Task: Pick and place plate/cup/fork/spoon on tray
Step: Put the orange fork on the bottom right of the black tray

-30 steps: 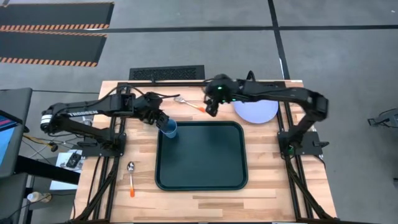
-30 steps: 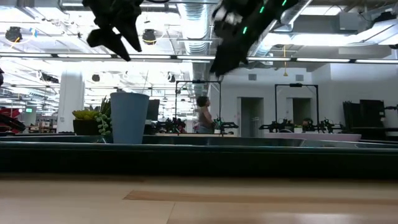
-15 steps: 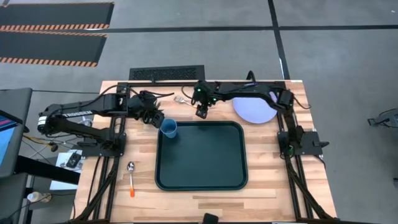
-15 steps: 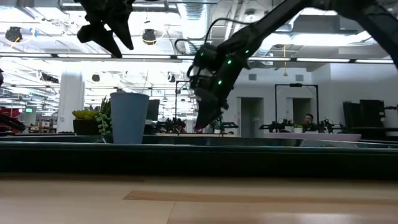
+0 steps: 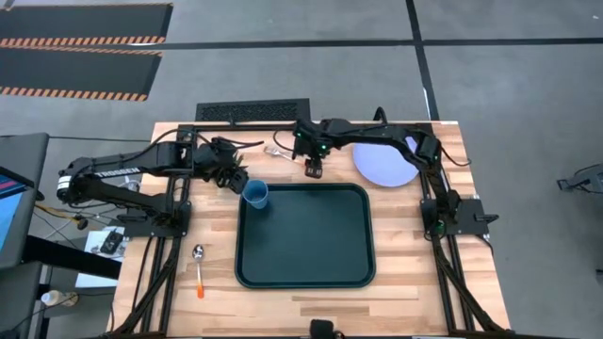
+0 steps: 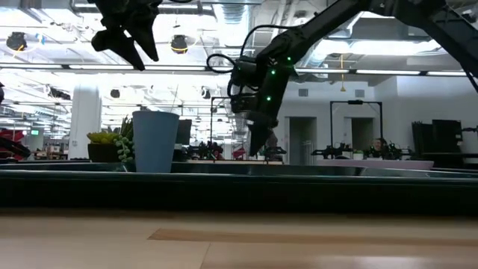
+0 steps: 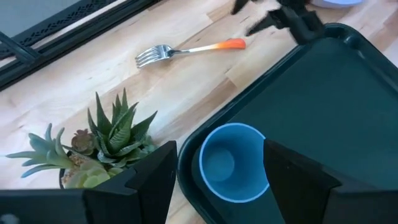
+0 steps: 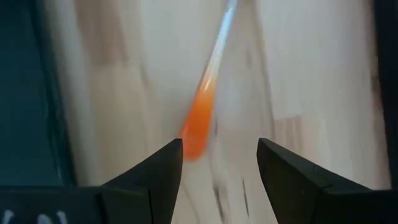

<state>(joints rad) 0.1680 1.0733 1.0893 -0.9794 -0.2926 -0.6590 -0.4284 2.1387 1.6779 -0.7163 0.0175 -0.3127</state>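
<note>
Tray (image 5: 311,245): wide bare floor, open from above except the corner nearest the left arm, taken by upright cup (image 5: 255,193). Raised rim all round.
Cup: left pincer (image 5: 232,178) open just beside and above it; potted plant (image 7: 99,140) close alongside, off the tray.
Fork (image 7: 186,50): flat on bare counter (image 5: 217,264) beyond the tray's far edge; right pincer (image 5: 313,169) directly over handle end, fingers (image 8: 149,171) spread either side, tray rim near.
Plate (image 5: 384,162): partly under right arm.
Spoon (image 5: 200,268): on open counter, well apart from both arms.
</note>
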